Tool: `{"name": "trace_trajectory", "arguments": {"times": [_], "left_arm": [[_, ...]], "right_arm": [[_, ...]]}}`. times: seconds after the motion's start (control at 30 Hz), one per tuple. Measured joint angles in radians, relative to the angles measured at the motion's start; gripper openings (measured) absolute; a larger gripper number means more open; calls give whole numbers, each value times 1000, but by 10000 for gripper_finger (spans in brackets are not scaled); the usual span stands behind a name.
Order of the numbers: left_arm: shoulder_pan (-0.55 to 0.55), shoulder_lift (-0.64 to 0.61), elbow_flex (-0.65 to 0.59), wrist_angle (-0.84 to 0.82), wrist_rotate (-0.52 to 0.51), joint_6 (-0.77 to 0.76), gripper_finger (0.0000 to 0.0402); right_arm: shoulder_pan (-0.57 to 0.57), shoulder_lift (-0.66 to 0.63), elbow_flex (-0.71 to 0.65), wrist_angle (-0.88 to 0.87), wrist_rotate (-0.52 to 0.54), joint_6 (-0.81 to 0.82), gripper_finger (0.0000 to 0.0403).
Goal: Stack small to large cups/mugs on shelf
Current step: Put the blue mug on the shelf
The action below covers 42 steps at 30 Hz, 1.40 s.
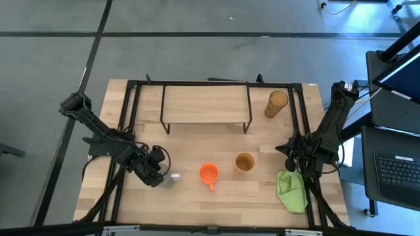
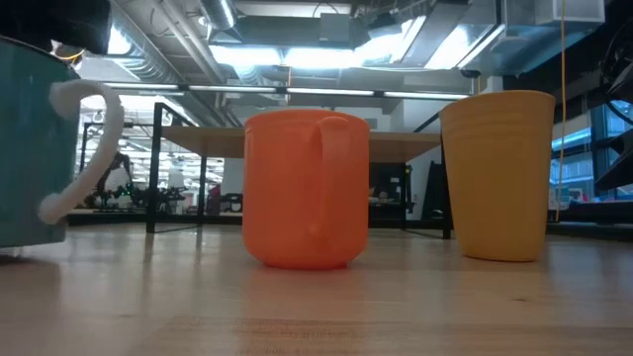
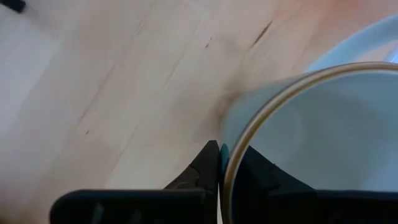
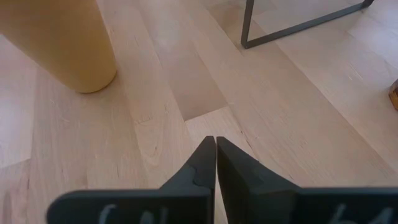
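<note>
The white mug (image 1: 174, 177), teal outside in the low view (image 2: 30, 138) with a white handle (image 2: 84, 148), is at the table's near left, and my left gripper (image 1: 159, 172) is shut on it. The small orange mug (image 1: 209, 174) and the tan handleless cup (image 1: 245, 162) stand upright on the table to its right. The amber tumbler (image 1: 276, 103) stands at the far right, beside the shelf. The shelf (image 1: 205, 105), a light-wood board on black wire legs, stands bare at the far middle. My right gripper (image 1: 292, 157) is shut and empty, right of the tan cup (image 4: 56, 43). My left gripper pinches the white mug's rim (image 3: 231, 146), one finger (image 3: 205, 165) outside the wall and one (image 3: 264, 177) inside. The fingers come from the table's left, slanting down. The mug stays upright; I cannot tell whether its base is on the table.
A green cloth (image 1: 292, 190) lies at the near right, just below my right gripper. A black metal frame (image 1: 131, 118) runs along the table's left, far and right sides. Bare tabletop lies between the shelf and the row of cups.
</note>
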Motion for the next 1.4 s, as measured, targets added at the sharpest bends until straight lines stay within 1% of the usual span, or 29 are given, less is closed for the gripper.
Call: {"name": "trace_trajectory", "arguments": {"times": [0.13, 0.23, 0.4, 0.47, 0.6, 0.73, 0.93, 1.1, 1.17, 1.27, 1.4], "left_arm": [[14, 0, 93, -55, 8, 118, 20], [44, 0, 207, -137, -2, 263, 21], [115, -1, 406, -288, -53, 473, 20], [141, -1, 479, -347, -71, 590, 20], [206, -1, 612, -434, -72, 843, 20], [305, -1, 710, -509, -94, 1034, 20], [437, -2, 781, -525, -81, 1256, 20], [510, -1, 790, -529, -77, 1449, 20], [542, -1, 790, -526, -77, 1497, 20], [584, -1, 790, -521, -44, 1505, 20], [596, -1, 790, -502, 31, 1442, 20]], "right_arm": [[0, 0, 0, 0, 0, 0, 16], [0, 0, 0, 0, 0, 0, 16], [0, 0, 0, 0, 0, 0, 16], [0, 0, 0, 0, 0, 0, 16], [0, 0, 0, 0, 0, 0, 16], [0, 0, 0, 0, 0, 0, 16], [0, 0, 0, 0, 0, 0, 16], [0, 0, 0, 0, 0, 0, 16], [0, 0, 0, 0, 0, 0, 16], [0, 0, 0, 0, 0, 0, 16], [0, 0, 0, 0, 0, 0, 16]]}}
